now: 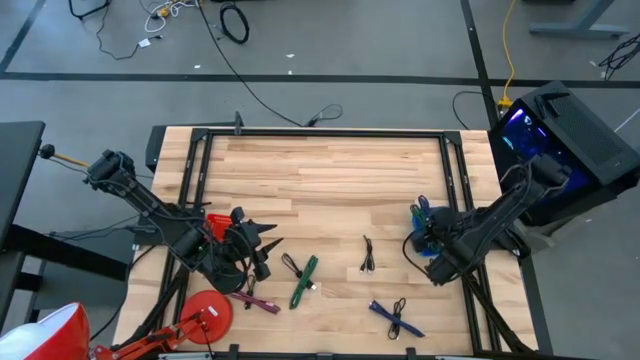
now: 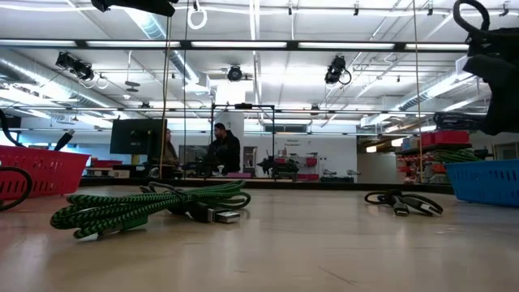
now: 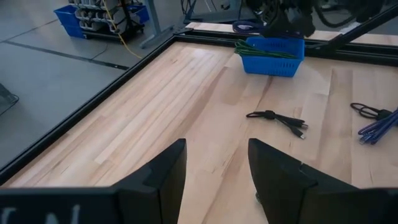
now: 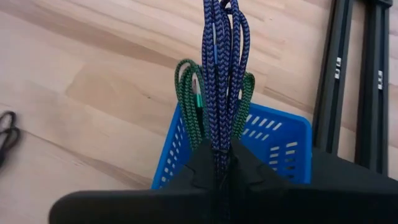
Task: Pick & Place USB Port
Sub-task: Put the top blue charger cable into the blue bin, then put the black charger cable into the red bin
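A: State the right gripper point(image 4: 219, 163) condition.

B: Fingers pinched on a blue braided USB cable point(image 4: 222, 56), held above the blue basket point(image 4: 280, 142) at the right side of the tabletop point(image 1: 330, 170). A green cable point(image 4: 189, 106) already lies coiled inside the basket.

A: And the left gripper point(image 3: 214, 163)?

B: Fingers spread, holding nothing — it hangs over the near-left tabletop, beside a red basket point(image 1: 220, 222).

A: Loose items between the arms?

B: The high view shows a green bundle point(image 1: 303, 281), a black cable point(image 1: 368, 254), a blue cable point(image 1: 395, 318) and a purple one point(image 1: 257, 300), all well apart. The low view shows two people beyond the tabletop — no other view does.
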